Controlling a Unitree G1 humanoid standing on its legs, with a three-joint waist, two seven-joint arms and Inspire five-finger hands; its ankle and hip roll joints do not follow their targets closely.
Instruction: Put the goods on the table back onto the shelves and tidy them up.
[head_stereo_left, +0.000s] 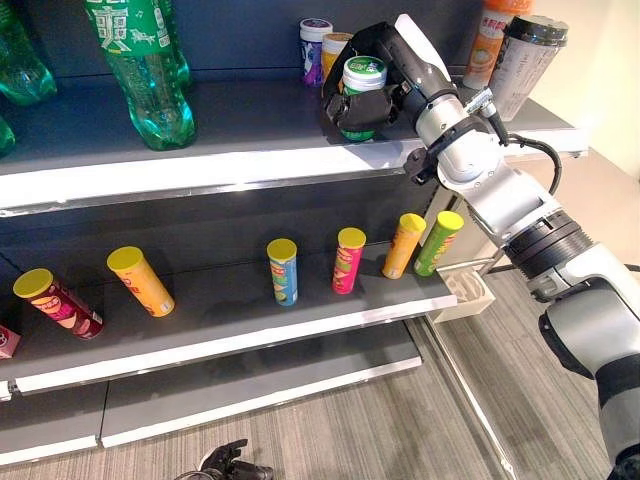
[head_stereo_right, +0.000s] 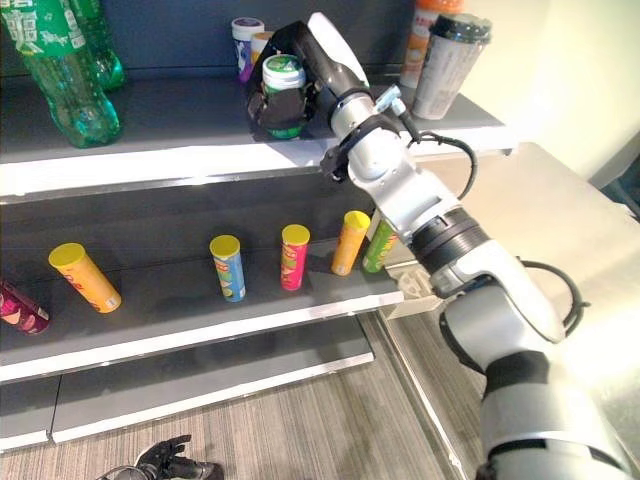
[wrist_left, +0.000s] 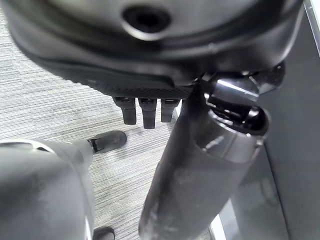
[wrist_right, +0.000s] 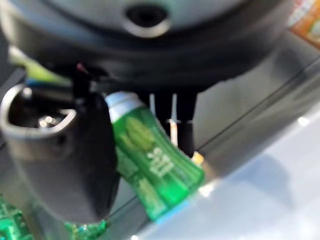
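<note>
While the right hand (head_stereo_left: 375, 75) curls around a green canister (head_stereo_left: 362, 92) just above the top shelf (head_stereo_left: 240, 150), the placing step looks underway; next, lowering it upright beside the cups (head_stereo_left: 322, 45), then letting go.

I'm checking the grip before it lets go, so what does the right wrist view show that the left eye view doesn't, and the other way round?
The right wrist view alone shows the thumb and fingers pressed against opposite sides of the green container's body. The left eye view alone shows the whole setting: green bottles on the top shelf, tall cups to the right, and chip cans on the shelf below. Both show the right hand holding the container over the top shelf.
</note>
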